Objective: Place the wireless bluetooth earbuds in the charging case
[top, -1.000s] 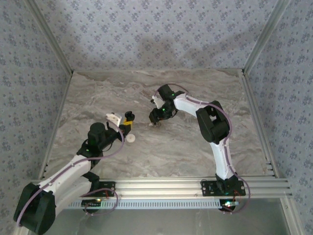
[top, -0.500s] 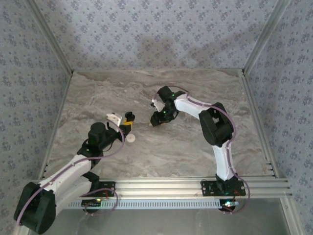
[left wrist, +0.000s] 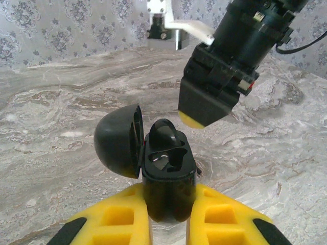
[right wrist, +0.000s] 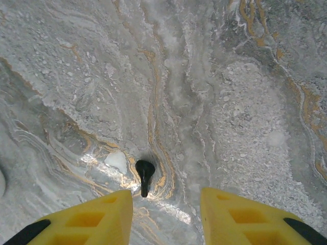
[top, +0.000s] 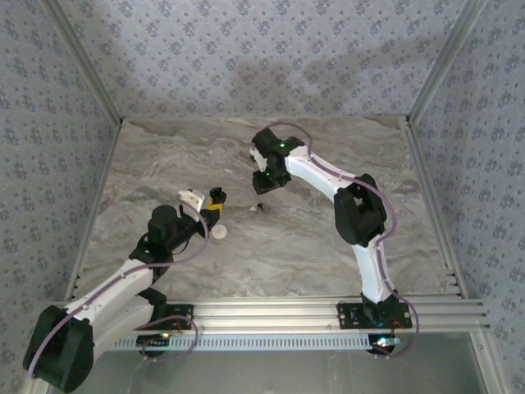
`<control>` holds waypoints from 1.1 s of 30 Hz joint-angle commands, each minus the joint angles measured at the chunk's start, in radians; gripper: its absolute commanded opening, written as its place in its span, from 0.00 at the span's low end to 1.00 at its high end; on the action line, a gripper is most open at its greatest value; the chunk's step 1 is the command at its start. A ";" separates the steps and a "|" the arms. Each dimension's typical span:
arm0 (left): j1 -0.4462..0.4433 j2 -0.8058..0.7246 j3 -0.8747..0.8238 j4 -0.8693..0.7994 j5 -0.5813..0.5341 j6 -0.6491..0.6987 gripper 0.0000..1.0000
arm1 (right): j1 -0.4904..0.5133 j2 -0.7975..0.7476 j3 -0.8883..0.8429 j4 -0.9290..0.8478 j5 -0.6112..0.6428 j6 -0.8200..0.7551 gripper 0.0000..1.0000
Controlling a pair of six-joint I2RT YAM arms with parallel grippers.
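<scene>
Charging case (left wrist: 166, 173), black, stands upright, clamped btwn the left fingers (left wrist: 225, 214), which are closed on its lower body. Its domed lid (left wrist: 117, 140) hangs open toward 9 o'clock, so the sockets face up. This hold prob. gives the other arm a steady target to load from above. One socket appears to hold a seated earbud (left wrist: 162, 133), dark like the case; the socket beside it looks empty. In the top view the case sits at approx. 9 o'clock of table centre. A small white disc (top: 220, 233) lies on the table at 6 o'clock of the left fingers, apart from them.

At 3 o'clock of the case, near but apart, the loose earbud (right wrist: 145, 173) lies flat on the table; it is black w/ a short stem. The right fingers (right wrist: 87, 219) hover over it, spread apart w/ nothing btwn them and not touching it. That looks like a line-up for a pick.

The table (top: 328, 246) is glossy grey-white marble pattern w/ tan veins. Walls (top: 246, 57) w/ blue-grey floral paper close three sides. An aluminium rail (top: 287, 312) at 6 o'clock carries both arm bases.
</scene>
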 commanded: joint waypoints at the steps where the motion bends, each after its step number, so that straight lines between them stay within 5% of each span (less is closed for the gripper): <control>1: 0.006 -0.016 0.021 -0.002 0.014 0.002 0.10 | 0.015 0.066 0.046 -0.088 0.059 0.017 0.41; 33: 0.005 -0.023 0.016 -0.006 0.009 0.003 0.10 | 0.055 0.205 0.106 -0.083 -0.021 0.030 0.35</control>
